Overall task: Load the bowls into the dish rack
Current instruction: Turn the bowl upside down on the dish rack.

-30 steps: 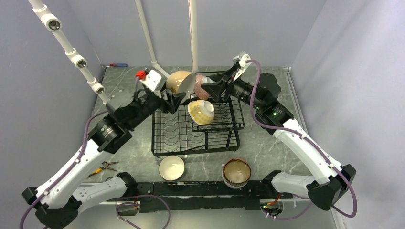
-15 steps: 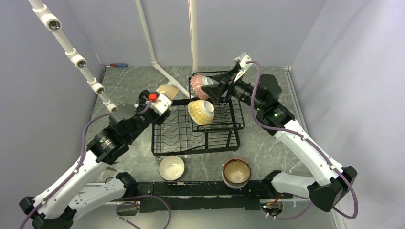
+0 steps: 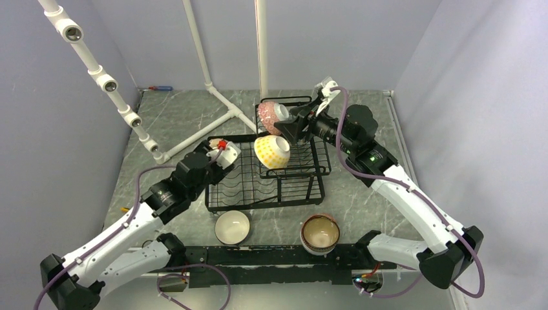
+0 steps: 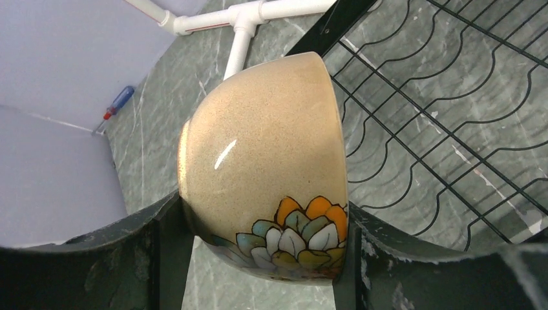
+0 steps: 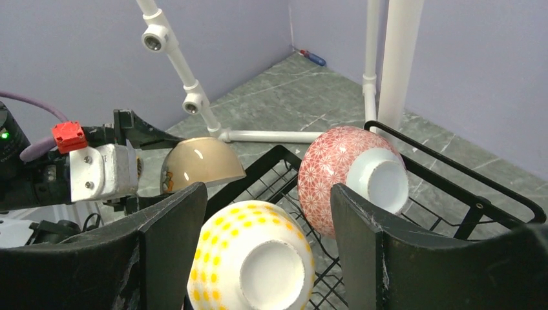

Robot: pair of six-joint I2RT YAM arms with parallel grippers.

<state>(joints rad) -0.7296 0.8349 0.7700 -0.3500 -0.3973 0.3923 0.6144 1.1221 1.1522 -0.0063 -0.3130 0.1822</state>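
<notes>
My left gripper (image 4: 265, 258) is shut on a tan bowl (image 4: 258, 155) with a painted flower, held on its side over the left back corner of the black dish rack (image 3: 271, 201). In the top view the wrist hides most of this bowl. My right gripper (image 5: 268, 194) stands open above the raised basket, holding nothing. Below it a yellow-dotted bowl (image 5: 252, 258) and a pink-patterned bowl (image 5: 342, 174) lie tipped in the basket. A white bowl (image 3: 232, 227) and a stack of brown-rimmed bowls (image 3: 320, 234) sit on the table in front of the rack.
A white pipe frame (image 3: 194, 135) runs across the table behind and to the left of the rack, close to the left gripper. A small screwdriver (image 3: 161, 88) lies at the back left wall. Pale purple walls close in the table on three sides.
The left arm has drawn the tan bowl left and down, from above the rack's back to its left corner. The right gripper has opened wider and left the pink bowl in the basket.
</notes>
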